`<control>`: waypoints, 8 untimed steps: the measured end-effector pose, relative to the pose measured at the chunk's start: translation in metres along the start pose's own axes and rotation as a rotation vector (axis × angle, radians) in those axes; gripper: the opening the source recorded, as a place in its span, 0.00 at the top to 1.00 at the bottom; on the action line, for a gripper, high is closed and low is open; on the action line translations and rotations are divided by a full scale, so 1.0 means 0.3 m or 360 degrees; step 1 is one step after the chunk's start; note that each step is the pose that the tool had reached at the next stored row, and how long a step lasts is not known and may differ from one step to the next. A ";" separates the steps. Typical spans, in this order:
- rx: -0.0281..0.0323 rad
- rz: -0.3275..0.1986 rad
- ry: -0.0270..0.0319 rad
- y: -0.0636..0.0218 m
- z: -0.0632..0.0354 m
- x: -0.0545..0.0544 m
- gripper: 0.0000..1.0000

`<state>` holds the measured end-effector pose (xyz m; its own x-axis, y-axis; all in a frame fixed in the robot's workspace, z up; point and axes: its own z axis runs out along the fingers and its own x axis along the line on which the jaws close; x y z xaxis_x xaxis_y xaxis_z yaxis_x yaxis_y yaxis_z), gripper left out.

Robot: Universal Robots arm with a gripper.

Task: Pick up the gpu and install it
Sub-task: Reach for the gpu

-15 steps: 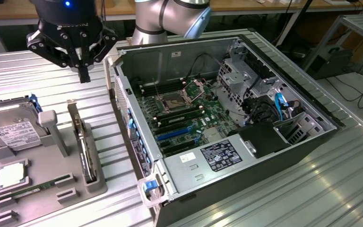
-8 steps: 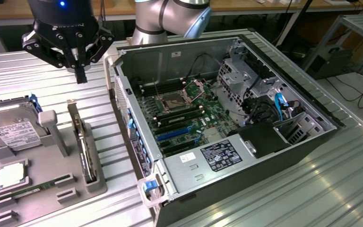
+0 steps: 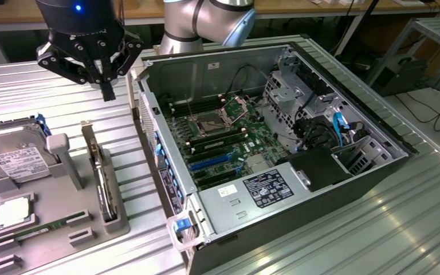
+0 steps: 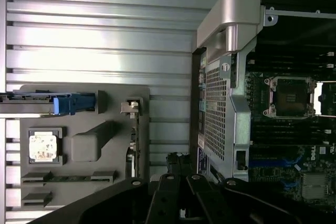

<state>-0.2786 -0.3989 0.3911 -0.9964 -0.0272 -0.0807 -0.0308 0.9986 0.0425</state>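
The gpu (image 3: 98,163) stands on its long edge in a slot of the grey holder tray (image 3: 59,197), its silver bracket end toward the back. In the wrist view the gpu (image 4: 134,137) shows edge-on as a thin strip with the bracket at one end. My gripper (image 3: 107,87) hangs above the ribbed table behind the tray, well above and apart from the gpu, to the exterior view's left of the open computer case (image 3: 342,172). Its black fingers are shut together with nothing in them. The same gripper (image 4: 181,179) shows dark in the wrist view.
The tray also carries a hard drive (image 3: 14,160), a CPU (image 3: 12,212) and a RAM stick (image 3: 44,226). Inside the case lies the motherboard (image 3: 228,137) with blue slots (image 3: 208,163), cables and drive cages. The case's rear wall (image 3: 155,149) stands close beside the tray.
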 end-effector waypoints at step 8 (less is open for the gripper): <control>-0.00121 -0.0110 0.00819 -0.002 0.000 0.000 0.89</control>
<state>-0.2785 -0.3996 0.3911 -0.9946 -0.0988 -0.0324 -0.1002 0.9939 0.0462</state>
